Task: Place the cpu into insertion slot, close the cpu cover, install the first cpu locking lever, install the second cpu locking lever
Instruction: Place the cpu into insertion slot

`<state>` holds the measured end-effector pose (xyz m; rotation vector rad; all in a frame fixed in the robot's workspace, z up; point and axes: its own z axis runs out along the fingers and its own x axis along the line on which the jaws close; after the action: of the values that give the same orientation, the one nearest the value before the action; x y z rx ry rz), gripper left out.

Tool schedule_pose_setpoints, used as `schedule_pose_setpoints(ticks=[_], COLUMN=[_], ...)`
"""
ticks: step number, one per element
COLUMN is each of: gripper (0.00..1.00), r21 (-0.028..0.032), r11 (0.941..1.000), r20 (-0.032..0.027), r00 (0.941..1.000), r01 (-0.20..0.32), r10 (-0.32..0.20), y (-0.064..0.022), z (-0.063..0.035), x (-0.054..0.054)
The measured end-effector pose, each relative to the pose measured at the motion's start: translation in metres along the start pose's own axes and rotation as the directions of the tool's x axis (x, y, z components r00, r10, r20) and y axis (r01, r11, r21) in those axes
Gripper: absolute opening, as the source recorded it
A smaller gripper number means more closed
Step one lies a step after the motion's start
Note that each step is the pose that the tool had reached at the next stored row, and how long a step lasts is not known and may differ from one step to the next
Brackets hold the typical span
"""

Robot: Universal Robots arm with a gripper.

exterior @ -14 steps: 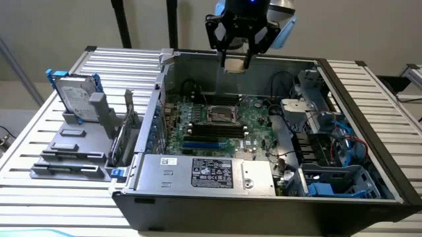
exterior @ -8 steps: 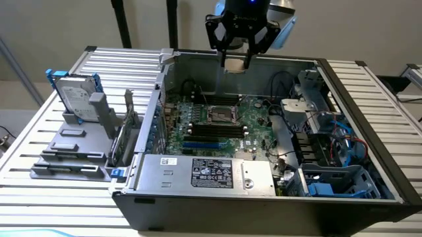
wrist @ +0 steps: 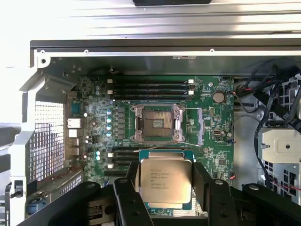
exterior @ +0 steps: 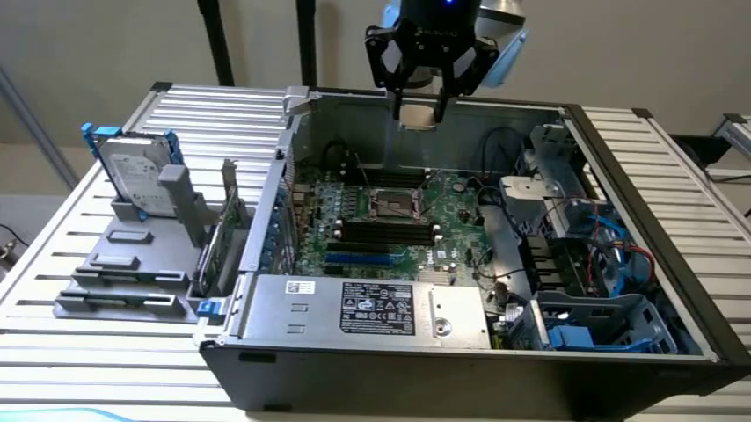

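An open computer case (exterior: 657,290) lies on its side on a desk (exterior: 692,158) of pale ribbed metal slats that runs across the exterior view. A plain beige wall closes the room behind it, and black poles (exterior: 217,44) rise against that wall at the upper left of the frame.

The hand (exterior: 419,112) hangs at the top centre of the exterior view, above the far wall of the case. Its two black fingers (wrist: 126,190) are clamped on opposite edges of the cpu (wrist: 165,180), which sits flat between them with its dull silver top and printed lettering facing the wrist camera. The cpu is held in the air, well apart from the green circuit board (exterior: 458,224) on the case floor.

The insertion slot (exterior: 397,207) sits in the middle of that board, its dark centre bare inside a silver rim. In the wrist view the slot (wrist: 157,123) lies just beyond the held chip.

Long black memory slots (exterior: 382,233) and a blue slot (exterior: 358,259) lie nearer the camera than the socket. A silver power supply (exterior: 364,308) with a white label fills the near side of the case. Blue cables (exterior: 616,237) tangle at the exterior view's right.

On the desk at the exterior view's left, a grey stand (exterior: 129,264) holds a hard drive (exterior: 135,171) upright in a blue carrier.
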<state>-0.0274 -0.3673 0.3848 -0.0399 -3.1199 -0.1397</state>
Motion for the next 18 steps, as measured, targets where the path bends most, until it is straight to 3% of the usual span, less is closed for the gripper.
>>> schedule_pose_setpoints(ticks=[3, 12, 18], gripper=[0.55, 0.55, 0.55], r21=[0.0034, 0.0191, 0.0221], r11=[1.0, 0.9998, 0.9997], r20=[0.0, 0.0005, 0.0], r00=[1.0, 1.0, 1.0], r01=[0.0, 0.0, 0.007], r10=[0.0, 0.0, -0.007], y=[0.0062, 0.0377, 0.0442], z=[0.0037, 0.0177, 0.0282], x=[0.0, 0.001, 0.001])
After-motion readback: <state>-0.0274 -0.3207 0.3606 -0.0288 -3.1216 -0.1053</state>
